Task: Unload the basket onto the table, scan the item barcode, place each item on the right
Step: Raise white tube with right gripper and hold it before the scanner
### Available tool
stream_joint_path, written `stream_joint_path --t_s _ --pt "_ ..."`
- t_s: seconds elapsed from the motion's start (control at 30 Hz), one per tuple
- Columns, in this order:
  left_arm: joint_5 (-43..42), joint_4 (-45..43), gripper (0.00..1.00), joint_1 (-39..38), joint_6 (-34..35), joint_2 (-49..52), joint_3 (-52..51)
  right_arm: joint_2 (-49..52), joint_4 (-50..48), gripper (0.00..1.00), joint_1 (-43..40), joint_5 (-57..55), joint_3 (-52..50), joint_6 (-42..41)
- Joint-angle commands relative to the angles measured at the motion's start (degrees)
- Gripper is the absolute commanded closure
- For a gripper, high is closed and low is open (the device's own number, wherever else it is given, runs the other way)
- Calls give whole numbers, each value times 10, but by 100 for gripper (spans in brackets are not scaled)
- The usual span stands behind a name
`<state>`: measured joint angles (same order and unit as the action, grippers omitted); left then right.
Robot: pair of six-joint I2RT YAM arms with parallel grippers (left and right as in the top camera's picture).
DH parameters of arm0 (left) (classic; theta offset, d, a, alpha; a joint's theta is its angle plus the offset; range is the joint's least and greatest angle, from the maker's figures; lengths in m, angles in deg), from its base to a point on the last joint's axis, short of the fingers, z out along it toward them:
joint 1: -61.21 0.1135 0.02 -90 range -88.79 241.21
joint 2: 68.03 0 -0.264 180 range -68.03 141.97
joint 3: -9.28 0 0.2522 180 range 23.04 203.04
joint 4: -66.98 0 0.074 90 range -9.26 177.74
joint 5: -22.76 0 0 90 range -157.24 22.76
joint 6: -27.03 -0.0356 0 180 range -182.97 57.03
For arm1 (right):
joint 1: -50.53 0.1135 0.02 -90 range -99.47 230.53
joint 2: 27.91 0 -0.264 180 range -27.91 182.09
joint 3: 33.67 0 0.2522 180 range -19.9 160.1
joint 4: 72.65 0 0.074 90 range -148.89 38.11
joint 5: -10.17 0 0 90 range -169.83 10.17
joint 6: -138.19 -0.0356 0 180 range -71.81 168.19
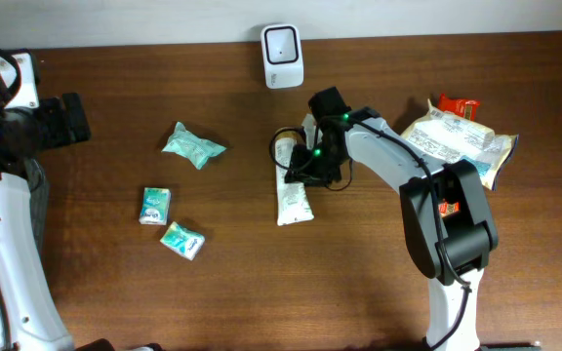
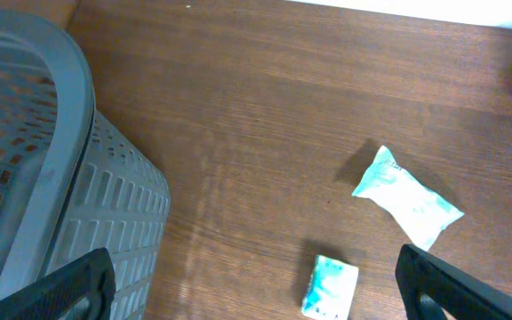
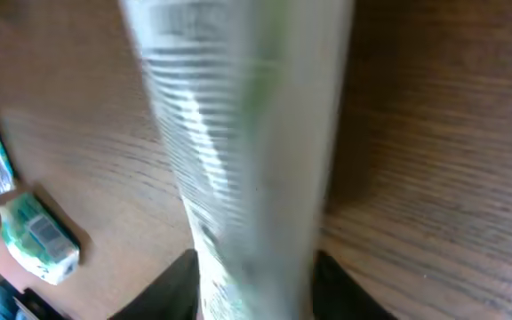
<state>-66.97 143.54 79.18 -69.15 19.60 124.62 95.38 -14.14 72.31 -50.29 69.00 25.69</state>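
One white plastic tube (image 1: 292, 200) lies flat on the brown wooden worktop (image 1: 261, 292), directly under the right gripper (image 1: 313, 166). The gripper's two fingers (image 3: 178, 286) straddle the tube. The wrist view is too blurred to tell whether they press it. The tube looks white, faintly greenish, with fine crosswise lines, and its broad flat end reaches out past the gripper.

One white boxy scanner (image 1: 282, 56) stands beyond this gripper. Three teal packets lie to its left: a crumpled teal pouch (image 1: 193, 146) and two small teal packs (image 1: 154, 206) (image 1: 181, 240). One white crinkly bag (image 1: 454, 141) and two red packets (image 1: 458, 104) lie to its right.

The left gripper (image 2: 254, 267) gapes wide and holds nothing. One grey slatted plastic basket (image 2: 60, 178) stands beside it.
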Motion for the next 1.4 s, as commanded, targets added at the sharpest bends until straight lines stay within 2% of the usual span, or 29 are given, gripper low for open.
stream_joint_path --t_s 0.0,0.03,0.07,0.1,0.17,0.3,0.37,0.47,0.6,0.83,0.9,0.97,1.03,1.17,1.23,1.3,1.37 --pt "1 -1 1 2 5 -2 3 23 -1 62 4 14 -6 -5" --pt "2 -1 1 2 5 -2 3 32 -1 72 3 28 -6 -5" --pt "2 -1 1 2 5 -2 3 36 -1 90 -2 37 -6 -5" --pt "2 -1 1 2 5 -2 3 34 -6 96 -5 46 -6 -1" --pt "2 -1 1 2 5 -2 3 34 -9 96 -6 66 -5 25" --pt "2 -1 1 2 5 -2 3 -16 -9 96 -21 143 10 134" --pt "2 -1 1 2 5 -2 3 -94 -9 96 -37 209 21 209" --pt "2 -1 1 2 5 -2 3 -202 -18 96 -62 256 22 223" --pt "2 -1 1 2 5 -2 3 -300 -30 96 -80 348 22 223" --pt "2 -1 1 2 5 -2 3 -319 -82 96 -80 447 22 205" --pt "1 -1 1 2 5 -2 3 -319 -131 96 -80 465 22 156" --pt "2 -1 1 2 5 -2 3 -318 -226 96 -80 465 22 60" --pt "2 -1 1 2 5 -2 3 -318 -294 96 -80 462 22 10" --pt "2 -1 1 2 5 -2 3 -303 -289 96 -78 335 22 23" --pt "2 -1 1 2 5 -2 3 -292 -229 96 -59 160 22 74" --pt "2 -1 1 2 5 -2 3 -287 -198 96 -18 -80 22 124" --pt "2 -1 1 2 5 -2 3 -278 -185 96 5 -184 39 148"
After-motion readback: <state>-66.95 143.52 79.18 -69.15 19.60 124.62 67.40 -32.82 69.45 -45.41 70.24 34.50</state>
